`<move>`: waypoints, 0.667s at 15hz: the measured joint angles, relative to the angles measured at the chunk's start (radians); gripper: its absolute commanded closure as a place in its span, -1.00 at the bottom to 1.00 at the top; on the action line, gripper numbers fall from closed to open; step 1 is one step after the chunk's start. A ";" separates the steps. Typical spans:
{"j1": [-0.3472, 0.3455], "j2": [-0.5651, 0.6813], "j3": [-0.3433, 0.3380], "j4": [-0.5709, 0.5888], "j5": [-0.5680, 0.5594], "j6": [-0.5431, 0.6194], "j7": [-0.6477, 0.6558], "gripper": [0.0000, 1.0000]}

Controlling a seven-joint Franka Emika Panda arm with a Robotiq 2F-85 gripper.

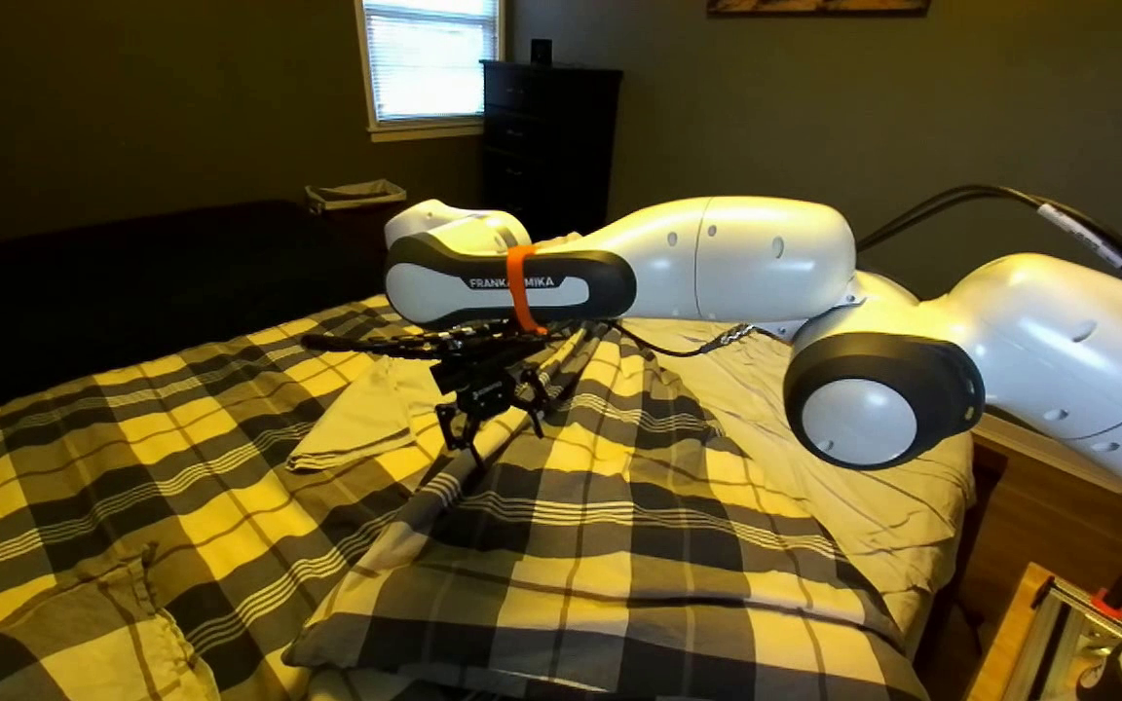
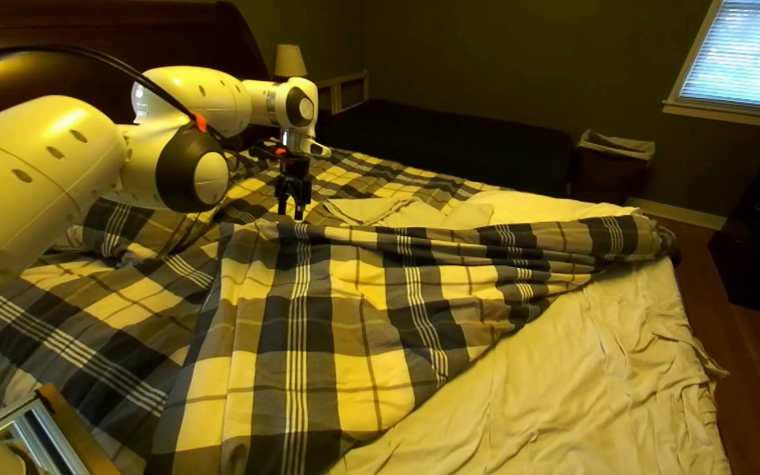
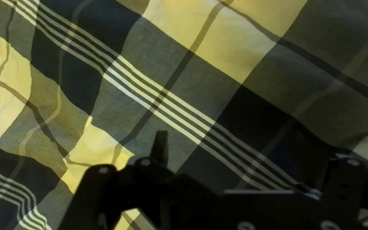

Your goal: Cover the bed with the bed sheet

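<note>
Beyond the bed (image 2: 571,369), a dark bin (image 2: 607,178) holds a pale liner (image 2: 621,150).

Cannot follow bed sheet (image 1: 561,574) past left edge of an exterior view. Cannot confirm contact with gripper (image 2: 291,215), perhaps hidden by fold. Find dark object (image 1: 542,52) atop dresser (image 1: 551,131) unidentifiable.

The sheet (image 2: 314,316) lies on the bed (image 2: 584,369), with the gripper (image 2: 290,215) over the sheet. In both exterior views, beyond the bed, a basket (image 2: 611,161), a window (image 1: 432,63) and a dresser (image 1: 551,136) run left to right. In an exterior view, a cloth (image 1: 352,424) lies left of the gripper; in an exterior view, behind the arm (image 2: 43,185), are a headboard (image 2: 156,33) and, to its right, a lamp (image 2: 289,61).
</note>
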 measured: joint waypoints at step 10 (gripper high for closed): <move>-0.001 0.087 0.000 -0.001 0.022 0.311 0.191 -1.00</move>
